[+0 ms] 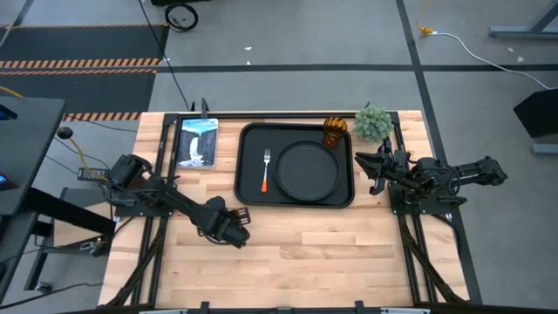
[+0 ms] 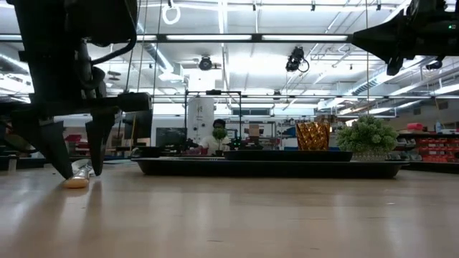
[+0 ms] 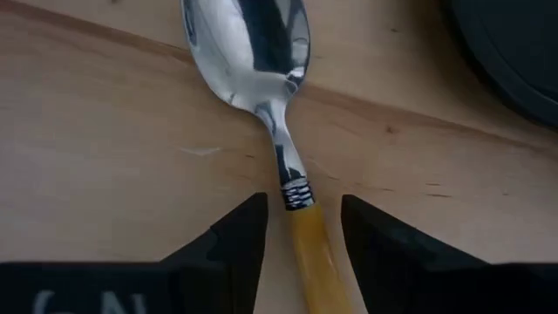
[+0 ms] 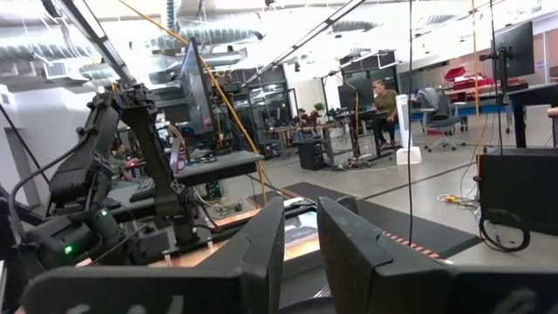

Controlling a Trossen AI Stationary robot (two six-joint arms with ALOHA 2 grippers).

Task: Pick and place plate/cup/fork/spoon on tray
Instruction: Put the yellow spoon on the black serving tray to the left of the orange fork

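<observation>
Straddling the spoon [image 3: 281,131], the left gripper [image 3: 302,240] stands low over the bare wood, its two dark fingers [image 3: 234,240] narrowly apart with the yellow-orange handle between them; whether they press on it cannot be told. From table height the spoon's handle end lies flat on the table [image 1: 349,253] between the fingertips. It lies on the wood in front of the tray [image 1: 247,166], near its left front corner. On the tray, the round black plate [image 1: 307,169] sits in the middle, the fork [image 1: 266,169] lies just left of it, and the amber cup [image 1: 336,133] stands at the far right corner. Beside that corner stands a small potted plant [image 1: 373,123]. Right gripper [image 1: 377,168] hangs raised beside the tray's right edge, fingers slightly parted, holding nothing.
</observation>
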